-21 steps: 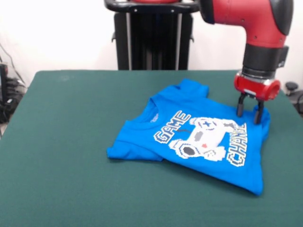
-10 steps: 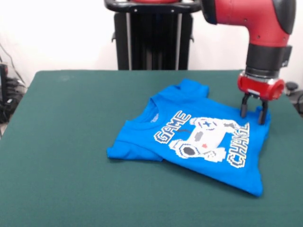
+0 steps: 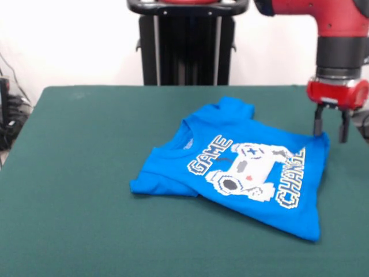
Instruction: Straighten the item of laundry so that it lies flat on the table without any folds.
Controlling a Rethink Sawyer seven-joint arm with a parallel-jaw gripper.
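The item of laundry (image 3: 248, 167), a bright blue T-shirt with a controller print and "GAME CHANGER" lettering, lies print-up right of the middle of the green table (image 3: 86, 173). Its collar points left and its hem lies to the right. One sleeve (image 3: 233, 108) sticks out toward the far side, and the other lies flat toward the near left. My gripper (image 3: 330, 133) hangs open just off the shirt's far-right corner, with nothing between its fingers (image 3: 317, 127). The red arm (image 3: 337, 34) comes down from the top right.
The black pedestal (image 3: 184, 46) stands behind the table's far edge. Cables (image 3: 8, 115) hang off the left side. Dark objects (image 3: 362, 115) sit beyond the right edge. Bare green cloth stretches to the left of the shirt and in front of it.
My gripper has moved right and slightly up, from over the shirt's far-right corner to just beside it. The shirt's right edge is still in about the same place.
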